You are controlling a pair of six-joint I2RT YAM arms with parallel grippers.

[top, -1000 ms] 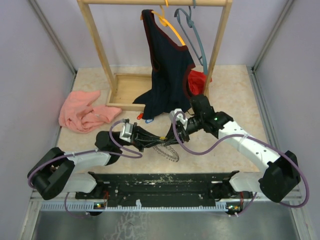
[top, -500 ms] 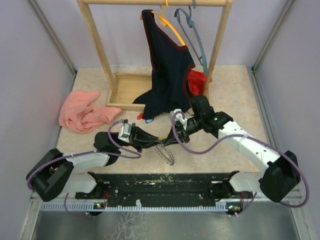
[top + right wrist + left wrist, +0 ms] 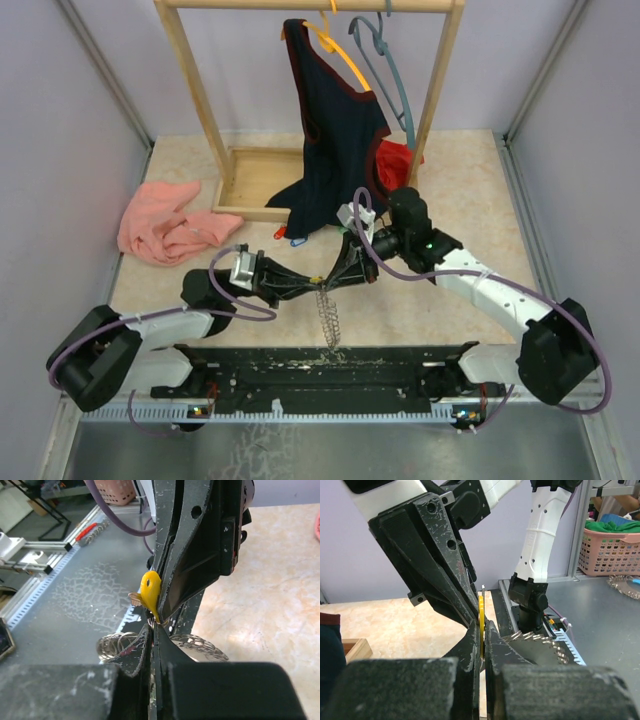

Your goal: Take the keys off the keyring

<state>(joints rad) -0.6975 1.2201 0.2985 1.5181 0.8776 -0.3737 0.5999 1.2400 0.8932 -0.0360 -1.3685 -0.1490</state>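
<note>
Lower centre of top view: keyring [image 3: 329,318] now hanging edge-on, straight down, no longer tilted flat as before. Left fingers [image 3: 470,652] clamped on yellow key [image 3: 150,594]; right fingers [image 3: 167,655] pinched shut on the keyring's wire beside it, tip against tip.

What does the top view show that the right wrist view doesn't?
Only the top view: the wooden rack, dark garment, pink cloth, and the keyring hanging edge-on. Only the right wrist view: the yellow key close up, pinched between the left fingers while the right fingers grip the keyring, plus a pink basket in the background. Both: the two sets of fingers meeting tip to tip above the keyring.
</note>
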